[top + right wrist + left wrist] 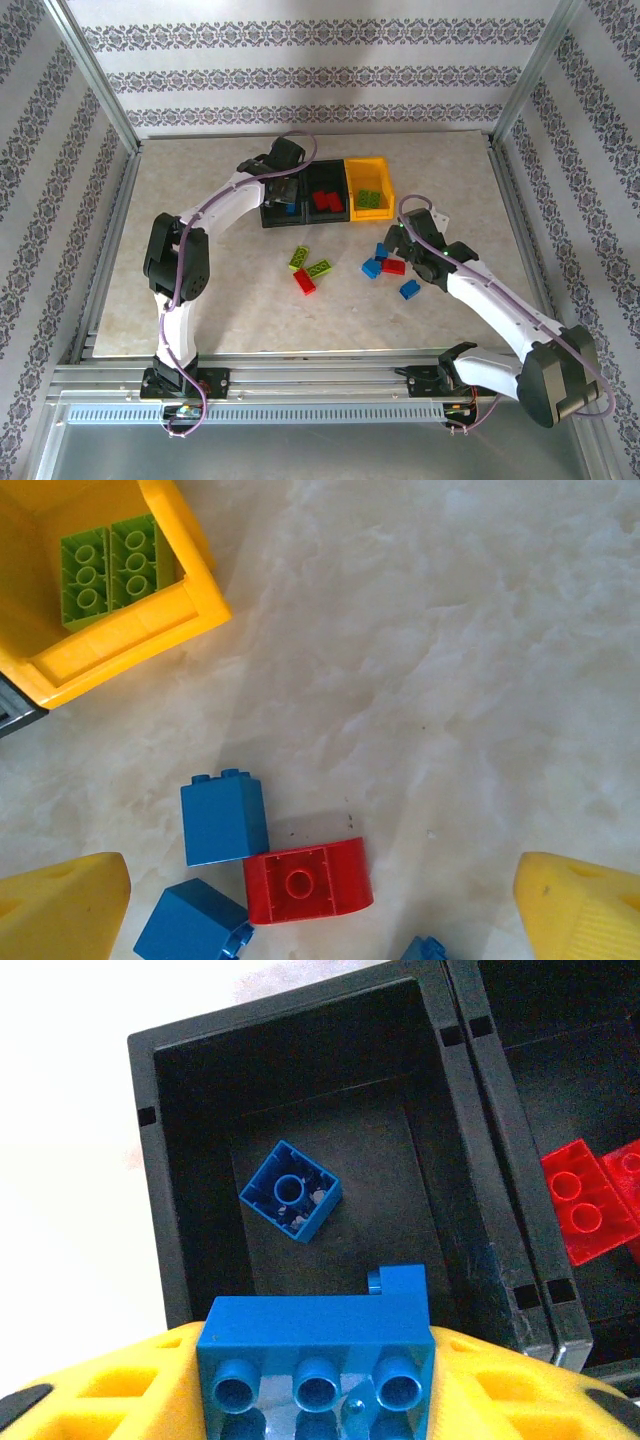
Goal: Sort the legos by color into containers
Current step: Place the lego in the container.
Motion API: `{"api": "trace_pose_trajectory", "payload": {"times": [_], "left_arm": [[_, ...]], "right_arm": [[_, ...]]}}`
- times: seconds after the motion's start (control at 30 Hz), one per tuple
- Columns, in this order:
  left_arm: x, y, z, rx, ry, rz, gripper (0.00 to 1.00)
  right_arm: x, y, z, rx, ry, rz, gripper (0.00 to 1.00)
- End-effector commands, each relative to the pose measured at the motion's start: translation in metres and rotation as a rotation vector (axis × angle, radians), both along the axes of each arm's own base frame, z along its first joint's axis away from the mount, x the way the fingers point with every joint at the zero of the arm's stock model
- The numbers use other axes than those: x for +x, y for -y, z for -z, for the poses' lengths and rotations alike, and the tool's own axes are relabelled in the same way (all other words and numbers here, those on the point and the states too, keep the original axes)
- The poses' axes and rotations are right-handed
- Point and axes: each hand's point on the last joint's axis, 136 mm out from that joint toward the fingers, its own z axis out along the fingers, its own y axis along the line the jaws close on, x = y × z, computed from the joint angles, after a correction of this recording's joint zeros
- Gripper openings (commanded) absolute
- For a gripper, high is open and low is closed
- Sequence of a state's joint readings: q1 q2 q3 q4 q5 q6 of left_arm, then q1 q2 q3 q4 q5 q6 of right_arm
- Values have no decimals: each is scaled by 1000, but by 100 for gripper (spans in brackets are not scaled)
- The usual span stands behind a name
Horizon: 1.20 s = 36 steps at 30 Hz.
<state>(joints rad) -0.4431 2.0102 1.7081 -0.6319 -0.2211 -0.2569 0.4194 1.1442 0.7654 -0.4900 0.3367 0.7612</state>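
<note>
Close-up of left claw (318,1365) reveals blue brick (300,1320) held over black bin (150,1160).

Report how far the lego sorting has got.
Done: two blue bricks lie in the left black bin, red bricks in the middle bin, green bricks in the yellow bin. In hand: the left claw holds a third blue brick over the left black bin. Left: seven loose bricks on the table, some beneath the open right claw.
</note>
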Motion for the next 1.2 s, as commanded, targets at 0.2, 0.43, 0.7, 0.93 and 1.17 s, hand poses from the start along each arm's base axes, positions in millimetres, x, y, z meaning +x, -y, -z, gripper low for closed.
{"api": "trace_pose_trajectory", "payload": {"times": [0.2, 0.43, 0.7, 0.93, 1.17], "left_arm": [[-3, -11, 9, 32, -33, -35, 56], [-5, -11, 4, 13, -25, -43, 66], [-11, -10, -24, -45, 29, -44, 75], [-27, -15, -55, -105, 104, -55, 100], [-49, -29, -77, -154, 192, -94, 100]], "right_arm": [[-13, 9, 14, -5, -39, 17, 98], [-15, 7, 17, 4, -45, 7, 98], [-15, 6, 19, 3, -53, 1, 98], [-16, 2, 22, 7, -68, -11, 98], [-16, -4, 20, 3, -68, -32, 98]]}}
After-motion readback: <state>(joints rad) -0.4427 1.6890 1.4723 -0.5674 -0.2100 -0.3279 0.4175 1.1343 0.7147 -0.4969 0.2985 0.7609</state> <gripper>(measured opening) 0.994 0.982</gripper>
